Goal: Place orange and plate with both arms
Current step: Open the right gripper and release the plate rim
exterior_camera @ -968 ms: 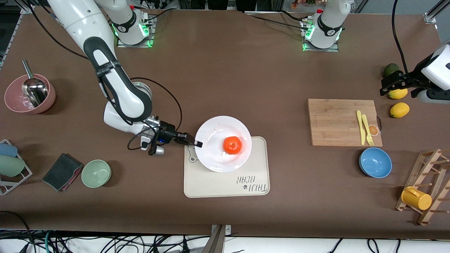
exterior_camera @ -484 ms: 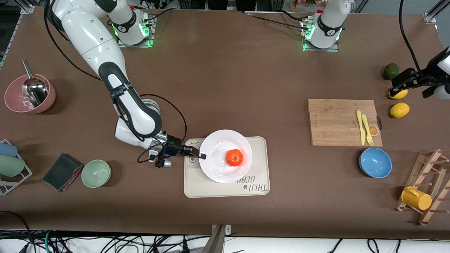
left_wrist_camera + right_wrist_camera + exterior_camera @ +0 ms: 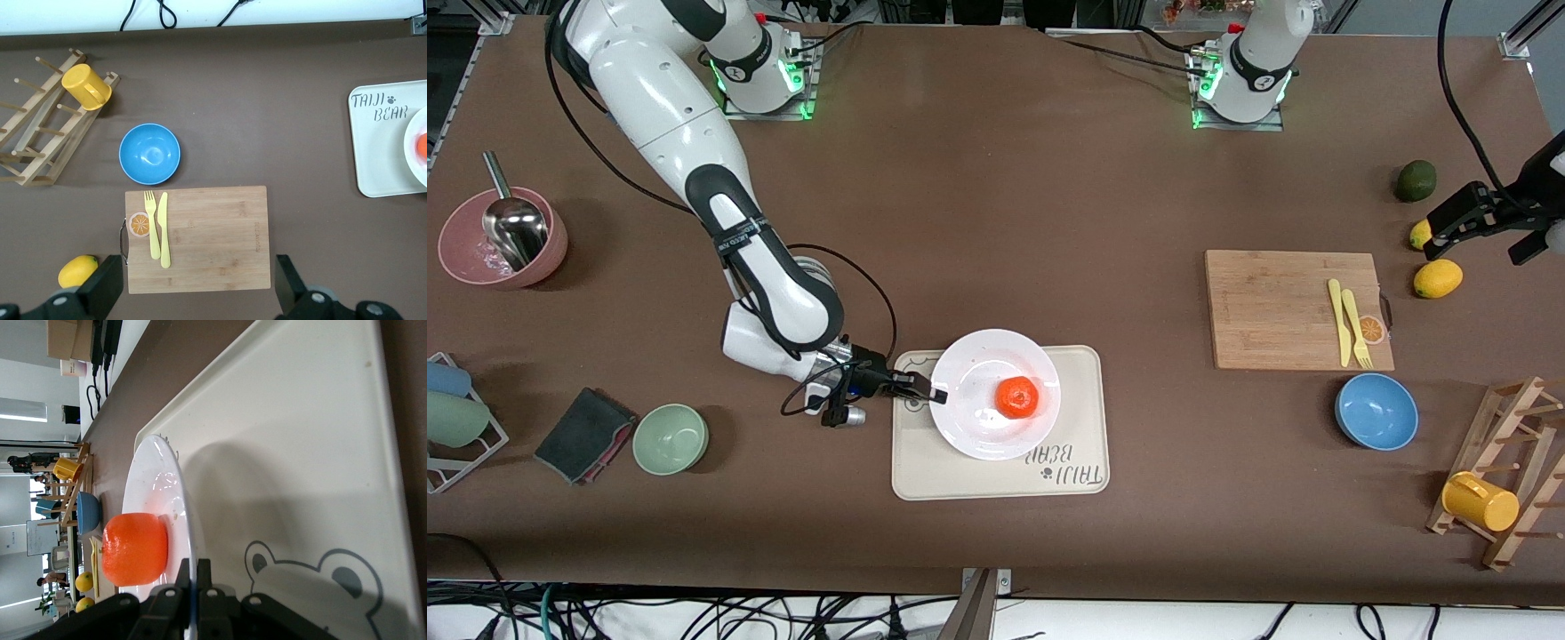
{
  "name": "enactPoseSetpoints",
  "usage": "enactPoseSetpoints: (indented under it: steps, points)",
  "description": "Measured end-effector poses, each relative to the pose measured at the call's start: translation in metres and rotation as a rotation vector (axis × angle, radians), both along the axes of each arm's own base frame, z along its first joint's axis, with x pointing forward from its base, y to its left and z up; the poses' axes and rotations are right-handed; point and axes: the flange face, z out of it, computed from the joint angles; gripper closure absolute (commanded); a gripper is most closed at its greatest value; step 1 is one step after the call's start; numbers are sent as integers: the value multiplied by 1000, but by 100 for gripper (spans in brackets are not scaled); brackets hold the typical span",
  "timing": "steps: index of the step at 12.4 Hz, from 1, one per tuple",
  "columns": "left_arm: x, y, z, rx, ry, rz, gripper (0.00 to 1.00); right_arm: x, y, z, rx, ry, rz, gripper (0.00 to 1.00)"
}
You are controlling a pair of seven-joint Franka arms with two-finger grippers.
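Over tray (image 3: pixel 925 462), right gripper (image 3: pixel 934 395) pinching plate (image 3: pixel 978 427)

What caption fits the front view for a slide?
Right pincer grips the plate rim, orange on it, over the tray; left pincer open above a lemon.

Even, bright overhead light, soft shadows, mild glare on the plate (image 3: pixel 996 391); all views sharp.

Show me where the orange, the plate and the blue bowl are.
orange (image 3: pixel 1017 396), front view, its middle.
plate (image 3: pixel 971 369), front view, bare white inner surface.
blue bowl (image 3: pixel 149 154), left wrist view, its inside.
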Motion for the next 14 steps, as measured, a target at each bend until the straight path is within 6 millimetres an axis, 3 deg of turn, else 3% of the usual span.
enactPoseSetpoints:
  steps: [3,5,7,9,14]
  points:
    - [0,0,0,0,-3,0,0,2,-4,-1,-14,-20,9,88]
    - [1,0,0,0,-5,0,0,3,-10,-6,-26,-30,13,88]
    - [1,0,0,0,-6,0,0,2,-11,-9,-32,-45,25,74]
    - [1,0,0,0,-6,0,0,3,-15,-13,-40,-53,30,0]
    - [2,0,-2,0,-3,0,0,11,-36,-15,-99,-123,75,0]
